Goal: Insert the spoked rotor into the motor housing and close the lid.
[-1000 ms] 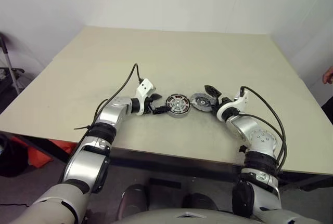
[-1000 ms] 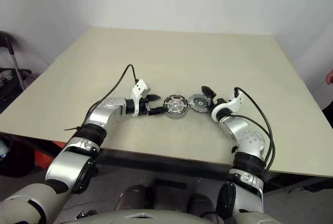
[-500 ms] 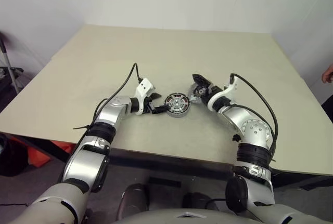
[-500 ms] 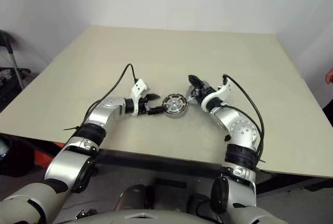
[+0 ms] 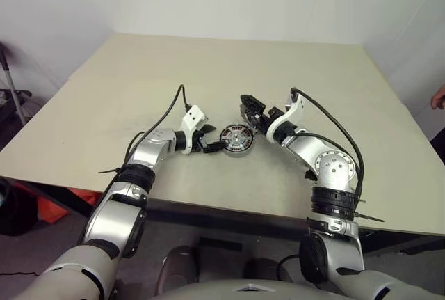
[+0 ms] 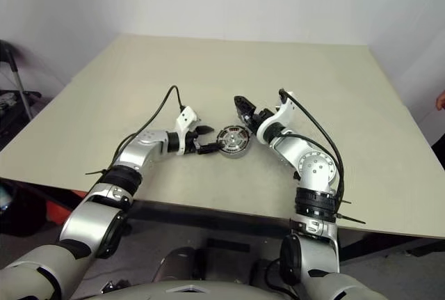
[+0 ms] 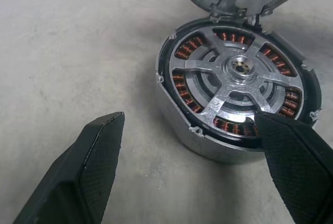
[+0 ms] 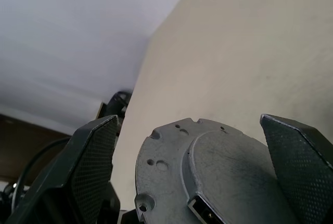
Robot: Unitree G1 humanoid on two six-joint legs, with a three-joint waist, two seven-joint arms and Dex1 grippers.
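1. The right gripper (image 5: 252, 113) holds the round silver lid with raised centre (image 8: 208, 177) between its 2 wide-spread fingers, tilted just above the housing; a skewed lowering could jam it.
2. The left gripper (image 7: 192, 167), fingers apart, flanks the round metal motor housing with copper coils (image 7: 237, 86); 1 finger overlaps the rim, contact unclear.
3. The spoked wheel (image 7: 229, 86) apparently sits inside; its toothed edge is hard to make out.

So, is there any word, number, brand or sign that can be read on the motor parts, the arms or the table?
None: no readable text stands on the motor housing, the lid, the arms or the table.
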